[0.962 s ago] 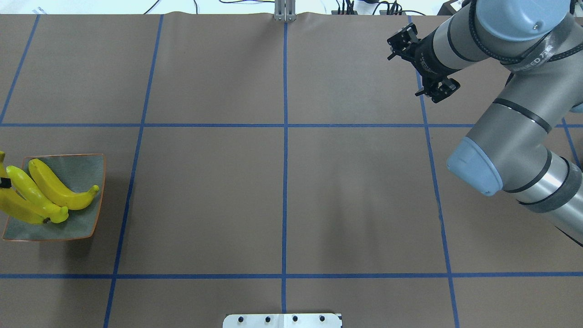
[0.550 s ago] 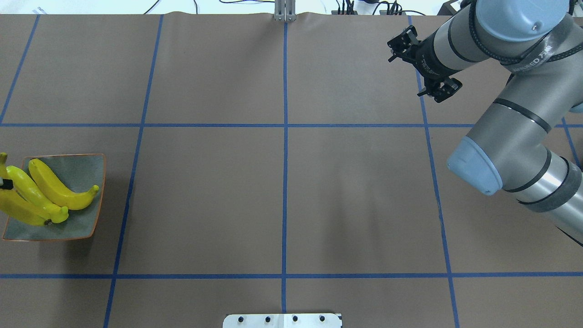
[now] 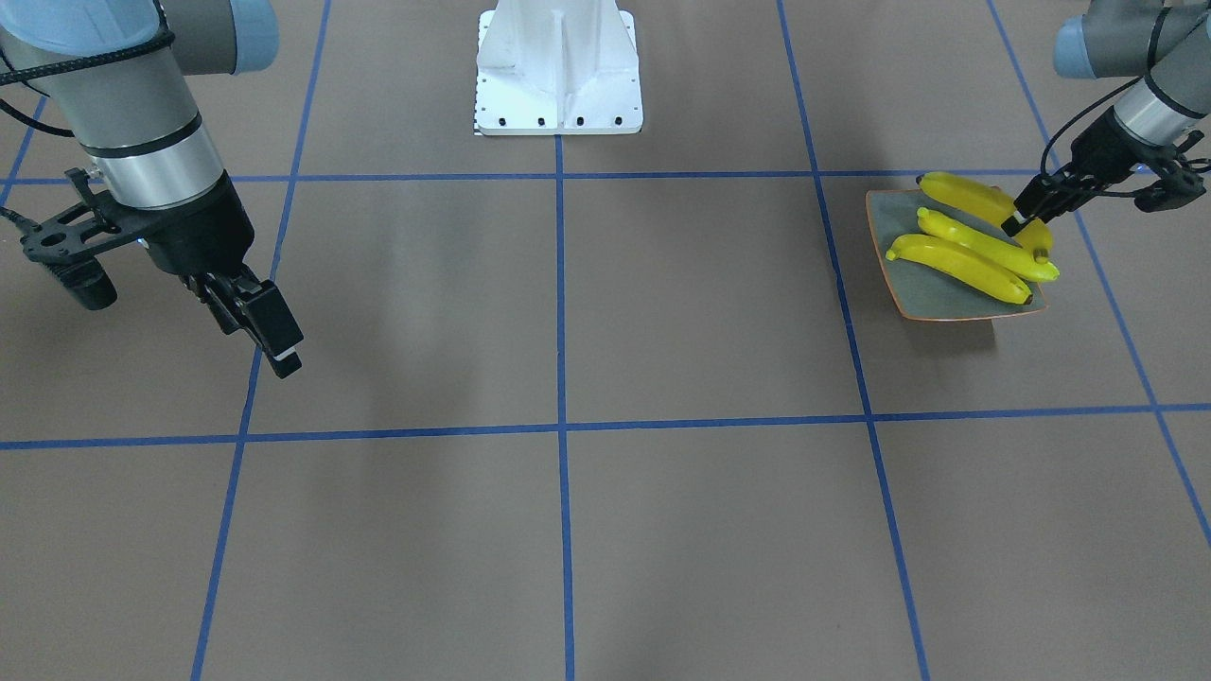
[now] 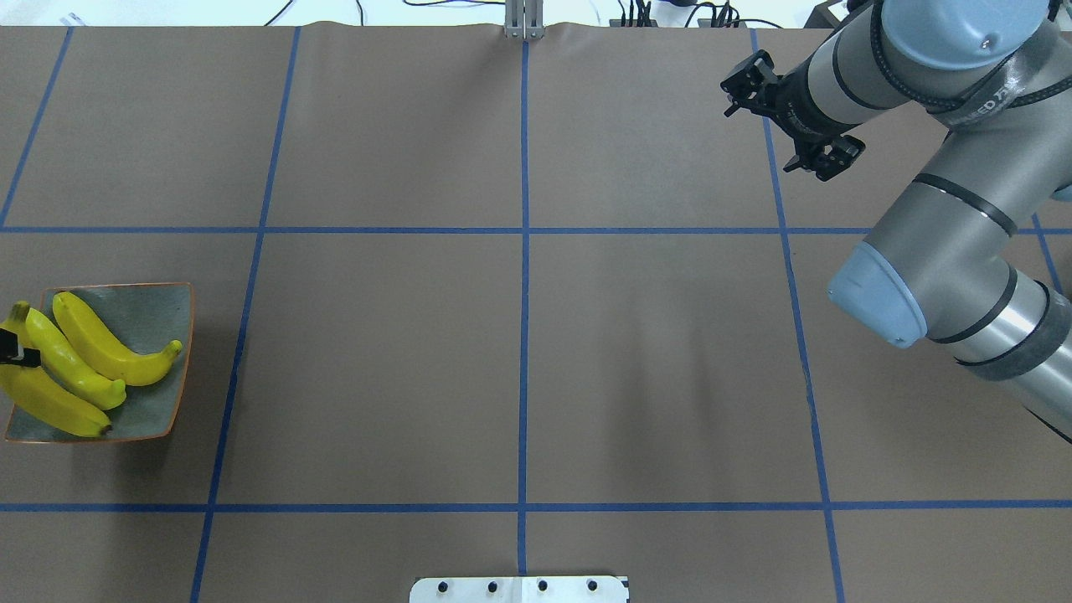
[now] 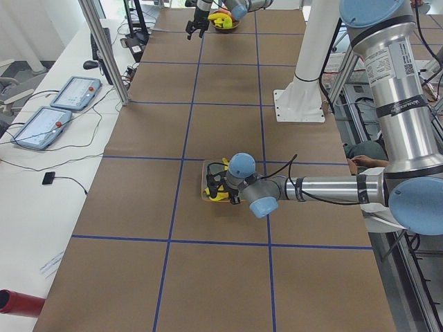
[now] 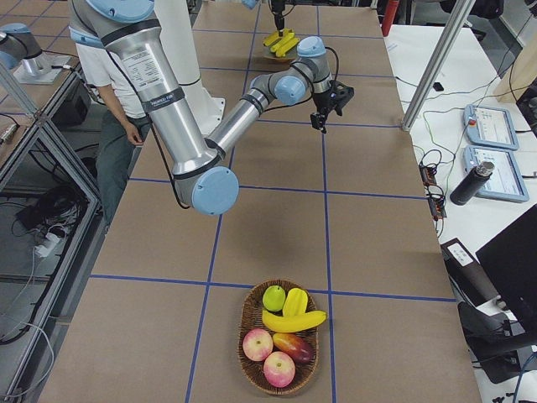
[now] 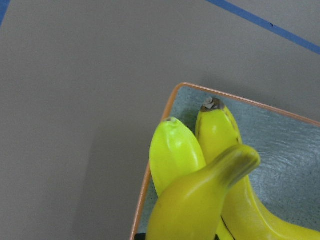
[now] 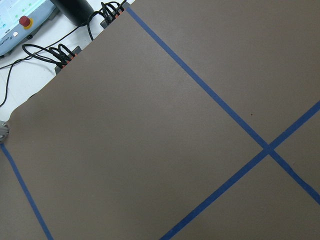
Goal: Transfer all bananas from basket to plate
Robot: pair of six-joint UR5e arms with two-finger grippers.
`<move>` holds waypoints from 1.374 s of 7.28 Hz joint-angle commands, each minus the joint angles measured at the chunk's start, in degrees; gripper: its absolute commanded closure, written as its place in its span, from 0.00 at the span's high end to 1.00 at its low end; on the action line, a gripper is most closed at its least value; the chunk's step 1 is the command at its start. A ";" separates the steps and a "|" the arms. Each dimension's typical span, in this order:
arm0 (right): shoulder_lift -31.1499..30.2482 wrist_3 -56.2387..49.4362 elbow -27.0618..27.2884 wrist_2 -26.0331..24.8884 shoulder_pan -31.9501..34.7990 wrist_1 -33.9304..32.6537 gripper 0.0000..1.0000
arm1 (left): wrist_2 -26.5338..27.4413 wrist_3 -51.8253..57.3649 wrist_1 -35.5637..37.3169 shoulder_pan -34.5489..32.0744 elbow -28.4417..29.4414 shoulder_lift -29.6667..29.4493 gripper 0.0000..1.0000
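The grey-blue plate (image 4: 159,310) with an orange rim sits at the table's left end. Two bananas (image 4: 109,345) (image 4: 71,367) lie on it side by side. A third banana (image 4: 50,404) lies along its left side, and my left gripper (image 4: 8,347) is shut on that banana's upper part. The front view shows the same grip (image 3: 1017,223) at the plate (image 3: 932,303). The basket (image 6: 252,363) stands at the table's right end, holding one more banana (image 6: 294,321). My right gripper (image 3: 284,357) hangs over bare table, far from both. Its fingers are wide apart.
Apples, a mango and green fruit share the basket. The robot's white base (image 3: 558,66) stands at the table's middle near edge. A person (image 6: 117,117) stands behind the robot. Blue tape lines grid the brown table cover.
My left gripper has carried its banana rightward, further over the plate. My right wrist has drifted a little right and toward the far edge.
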 commanded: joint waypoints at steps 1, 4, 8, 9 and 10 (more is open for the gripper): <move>0.02 0.08 0.16 1.11 0.62 -0.03 1.00 | 0.19 -0.12 0.14 0.04 0.03 -0.05 0.99; -0.85 -0.70 0.42 4.27 3.42 0.05 1.00 | -0.51 -0.21 0.05 -0.75 -1.55 -0.14 0.99; -12.85 -28.14 0.34 9.38 11.95 2.58 1.00 | -3.24 -0.21 0.31 -8.22 -4.90 -4.42 1.00; -18.47 -35.79 -0.01 9.47 13.01 6.87 1.00 | -3.33 -0.73 0.40 -8.31 -4.98 -5.66 1.00; -23.57 -43.96 -0.10 9.73 15.37 9.26 1.00 | -3.24 -0.73 2.23 -8.31 -4.98 -7.50 1.00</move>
